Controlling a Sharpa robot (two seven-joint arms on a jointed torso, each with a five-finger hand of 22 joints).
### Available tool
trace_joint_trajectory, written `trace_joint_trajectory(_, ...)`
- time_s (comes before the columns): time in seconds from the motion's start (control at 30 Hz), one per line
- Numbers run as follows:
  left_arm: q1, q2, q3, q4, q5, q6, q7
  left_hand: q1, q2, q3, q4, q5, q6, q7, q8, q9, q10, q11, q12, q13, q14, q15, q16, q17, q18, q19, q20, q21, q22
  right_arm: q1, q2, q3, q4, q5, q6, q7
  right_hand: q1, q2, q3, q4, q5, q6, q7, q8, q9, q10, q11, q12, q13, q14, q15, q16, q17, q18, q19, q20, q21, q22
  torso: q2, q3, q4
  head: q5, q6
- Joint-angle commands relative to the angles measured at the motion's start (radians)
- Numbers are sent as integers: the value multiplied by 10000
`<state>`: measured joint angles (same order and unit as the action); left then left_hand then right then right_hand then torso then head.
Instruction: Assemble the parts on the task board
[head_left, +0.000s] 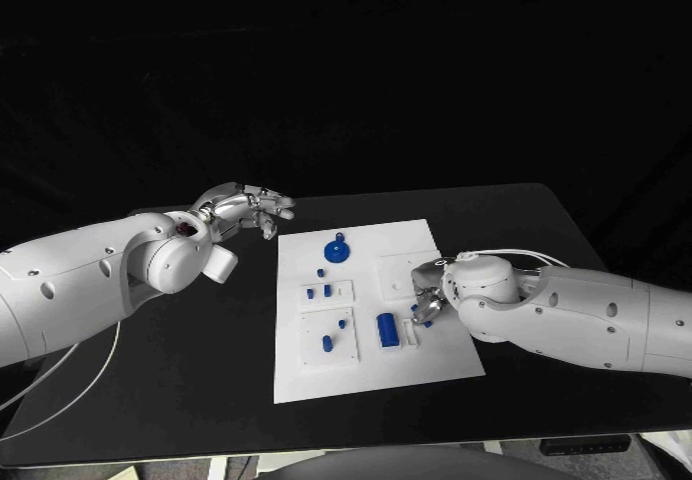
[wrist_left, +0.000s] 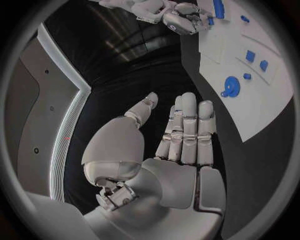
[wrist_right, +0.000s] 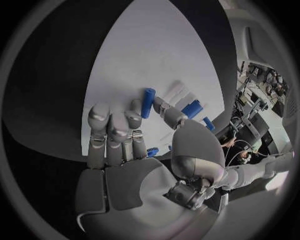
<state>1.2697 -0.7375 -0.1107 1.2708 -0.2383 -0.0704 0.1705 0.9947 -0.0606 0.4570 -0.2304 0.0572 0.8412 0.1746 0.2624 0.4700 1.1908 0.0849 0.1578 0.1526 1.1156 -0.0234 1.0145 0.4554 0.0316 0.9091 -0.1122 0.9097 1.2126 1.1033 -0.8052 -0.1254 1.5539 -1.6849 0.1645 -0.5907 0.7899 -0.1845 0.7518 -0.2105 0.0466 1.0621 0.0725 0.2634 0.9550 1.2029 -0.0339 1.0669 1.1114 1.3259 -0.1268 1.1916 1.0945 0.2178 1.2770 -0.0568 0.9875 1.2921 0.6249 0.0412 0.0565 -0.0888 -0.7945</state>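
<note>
Black table (head_left: 173, 400) carries white task board (head_left: 368, 370). Right hand (head_left: 428, 295) at board's right side, fingers pinching small blue cylinder (wrist_right: 148, 102). Left hand (head_left: 248, 208) spread, empty, beside board's far-left corner. Likely insertion step; next: align cylinder over socket, press down.

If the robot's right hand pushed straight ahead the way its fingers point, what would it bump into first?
Probably the small blue part at the right hand's fingertips, lying on the white task board; depth is hard to judge.
</note>
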Motion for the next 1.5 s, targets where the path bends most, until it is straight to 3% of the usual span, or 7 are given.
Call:
trace_joint_trajectory(0.03, 3, 6, 5, 24, -57, 155, 53, -40, 11, -7, 73, -8, -65, 29, 44, -8, -2, 38, 9, 14, 12, 10, -67, 15, 800, -31, -76, -32, 15, -227, -19, -176, -183, -230, 393, -119, 200, 47, 24, -87, 30, -59, 71, -67, -3027, 54, 21, -52, 8, -24, -70, -50, -10, 440, -26, 37, 56, 1, 2, -4, 12, 0, 8)
trace_joint_trajectory(0.37, 3, 10, 4, 32, -61, 145, 42, -38, 13, -5, 77, -8, -67, 29, 45, -9, -4, 38, 9, 14, 12, 10, -69, 18, 801, -31, -76, -33, 17, -229, -69, -181, -408, 1303, 577, 107, 984, 883, 403, -633, 66, -261, 168, -205, -3109, 50, 117, -79, 0, -18, 24, -79, -28, 437, -94, 112, 53, 14, 1, -17, 14, 7, -5)
trace_joint_trajectory(0.5, 3, 13, 4, 37, -62, 142, 42, -37, 14, -4, 78, -8, -68, 29, 46, -10, -4, 38, 10, 14, 12, 10, -70, 19, 801, -31, -76, -34, 18, -229, -94, -181, -453, 1862, 432, 178, 953, 1264, 546, -634, 391, -226, 195, -225, -3171, 90, 136, -70, -4, -3, 61, -70, -24, 434, -113, 204, 81, 38, -1, -20, 7, 8, 2)
trace_joint_trajectory(0.53, 3, 13, 4, 39, -62, 143, 38, -36, 14, -4, 79, -8, -68, 29, 46, -10, -4, 37, 10, 14, 12, 10, -70, 19, 801, -31, -76, -34, 18, -229, -104, -181, -465, 1902, 416, 193, 875, 1331, 557, -650, 718, -181, 182, -213, -3186, 117, 135, -58, -3, 6, 61, -56, -17, 440, -103, 232, 108, 53, 0, -20, 9, 13, 1)
trace_joint_trajectory(0.93, 3, 5, 3, 38, -65, 133, 28, -37, 17, -3, 84, -8, -69, 29, 48, -11, -5, 38, 10, 15, 13, 11, -71, 22, 801, -31, -75, -36, 20, -227, -310, -178, -617, 2587, 58, 280, 665, 1525, 559, -662, 1428, 62, 84, -88, -3151, 240, 37, -46, -22, 18, -11, -27, -14, 440, -63, 254, 159, 65, 2, -2, -6, 27, -19)
trace_joint_trajectory(1.13, 3, 4, 3, 32, -83, 130, 23, -36, 17, -2, 86, -8, -70, 29, 49, -12, -6, 38, 10, 15, 14, 11, -72, 24, 802, -30, -76, -36, 21, -173, -542, -143, -280, 3038, -299, 334, 649, 1533, 558, -668, 1480, 74, 78, -81, -3148, 251, 31, -45, -22, 19, -18, -24, -14, 440, -55, 249, 163, 63, -1, 13, -10, 31, -17)
trace_joint_trajectory(1.5, 3, -9, 3, 44, -105, 146, 0, -28, 14, 0, 85, -7, -72, 29, 51, -13, -8, 37, 10, 15, 15, 10, -74, 28, 803, -30, -76, -38, 24, 51, -1082, -106, 584, 4136, -842, 350, 573, 1493, 503, -654, 1505, 103, 68, -65, -3142, 271, 22, -44, -24, 18, -26, -26, -20, 440, -45, 247, 165, 58, 1, -4, -4, 3, -12)
